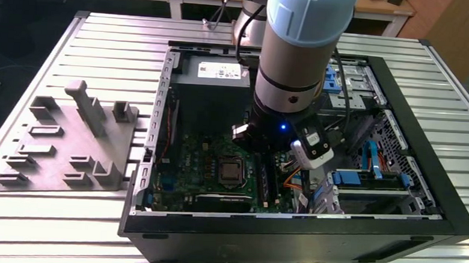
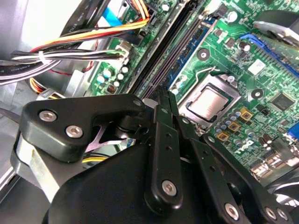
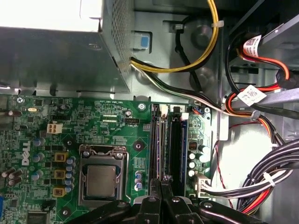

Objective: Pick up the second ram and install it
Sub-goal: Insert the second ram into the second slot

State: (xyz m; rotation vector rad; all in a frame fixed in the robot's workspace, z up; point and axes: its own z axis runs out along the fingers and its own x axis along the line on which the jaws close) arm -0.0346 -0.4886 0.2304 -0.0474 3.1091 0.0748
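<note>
The second ram (image 3: 160, 149) stands on edge along a memory slot of the green motherboard (image 3: 117, 135), beside the silver CPU (image 3: 102, 181). My gripper (image 3: 162, 183) is down over that slot. Its two black fingers are pressed together on the stick's thin top edge, about midway along the slot. In the second wrist view the gripper (image 2: 164, 95) points along the same dark slot lines, with the CPU (image 2: 209, 103) to one side. In the exterior view the arm (image 1: 289, 80) reaches down into the open computer case (image 1: 294, 222) over the board.
The grey power supply (image 3: 56, 56) sits at the board's far edge. Bundled cables (image 3: 261, 186) lie on the other side of the slots. Outside the case, on the exterior view's left, the grey fixture tray (image 1: 65, 153) with upright pegs rests on the slatted table.
</note>
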